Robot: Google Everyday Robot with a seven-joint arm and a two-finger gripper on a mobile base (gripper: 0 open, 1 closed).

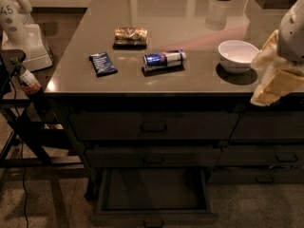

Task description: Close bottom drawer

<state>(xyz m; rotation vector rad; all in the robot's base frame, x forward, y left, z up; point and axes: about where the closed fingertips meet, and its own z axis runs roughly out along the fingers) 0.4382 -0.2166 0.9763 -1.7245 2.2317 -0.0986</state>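
Observation:
The bottom drawer point(153, 218) is the lowest of the three wide, dark drawers and is pulled out towards me. Its inside shows dark and empty, and its front with the small bar handle is at the lower edge of the camera view. The two drawers above it point(153, 126) sit flush with the cabinet. My arm and gripper point(278, 77) show as a white and cream shape at the right edge, over the counter's front right corner, well above and to the right of the open drawer.
On the grey counter point(190, 13) lie a blue can on its side point(164, 59), a dark blue packet point(102, 63), a brown snack bag point(130, 34) and a white bowl point(237, 55). Narrower drawers point(268, 127) stand on the right. A black frame with cables point(23, 122) stands on the left.

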